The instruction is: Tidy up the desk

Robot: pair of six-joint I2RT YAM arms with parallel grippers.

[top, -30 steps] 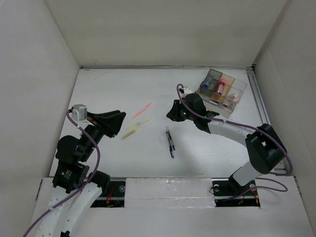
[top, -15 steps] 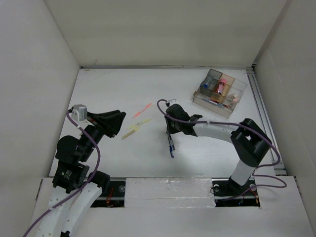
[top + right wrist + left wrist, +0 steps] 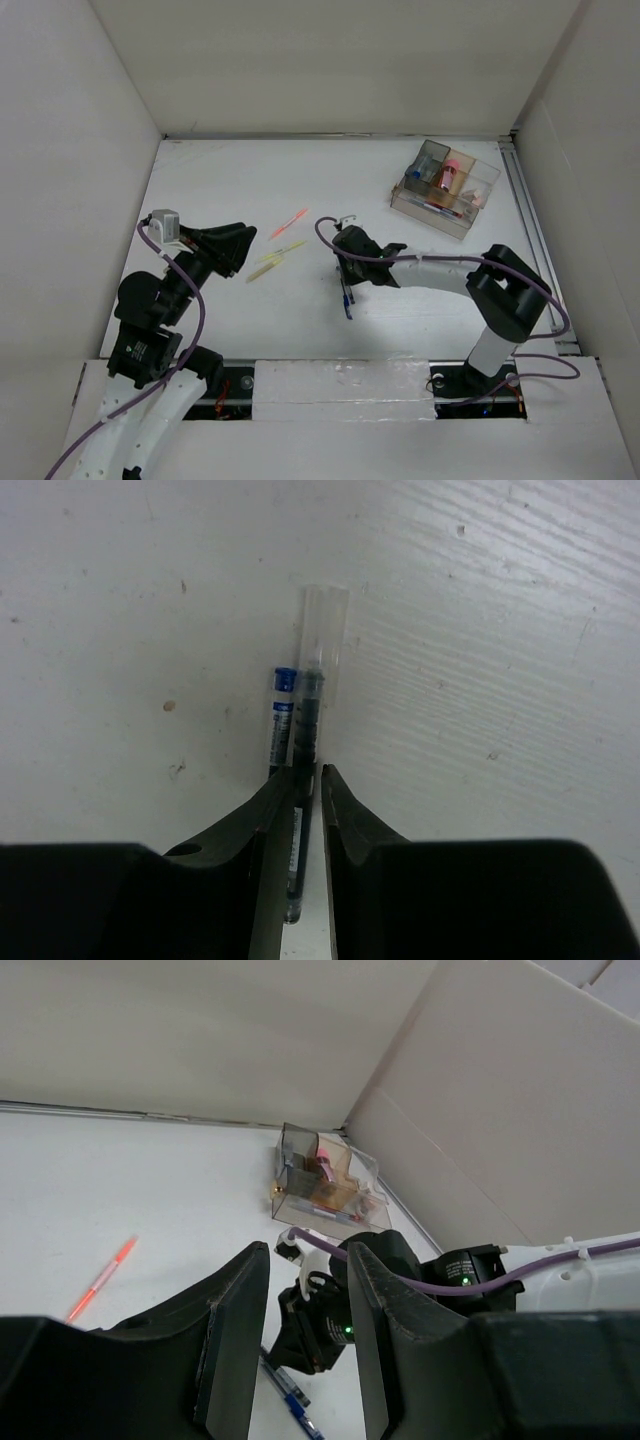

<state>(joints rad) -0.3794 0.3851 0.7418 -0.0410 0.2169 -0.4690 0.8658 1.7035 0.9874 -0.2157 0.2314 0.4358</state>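
Observation:
On the white desk (image 3: pixel 220 180) a black pen (image 3: pixel 312 710) with a clear cap lies side by side with a blue pen (image 3: pixel 281 720), near the middle (image 3: pixel 346 300). My right gripper (image 3: pixel 310 772) points down onto them. Its jaws stand narrowly open astride the black pen, which rests against the left finger with a sliver of desk showing before the right one. The blue pen lies outside the left finger. My left gripper (image 3: pixel 240 250) hovers at the left, open, with nothing between its fingers (image 3: pixel 235 1330).
A clear compartmented organizer (image 3: pixel 430 215) with pens and a pink item stands at the back right beside the metal rail (image 3: pixel 525 220). A pink pen (image 3: pixel 289 222) and two yellowish pens (image 3: pixel 272 262) lie left of centre. White walls enclose the desk.
My right gripper came from just behind the two pens forward and down onto them, its jaws now around the black one. The left arm has hardly moved.

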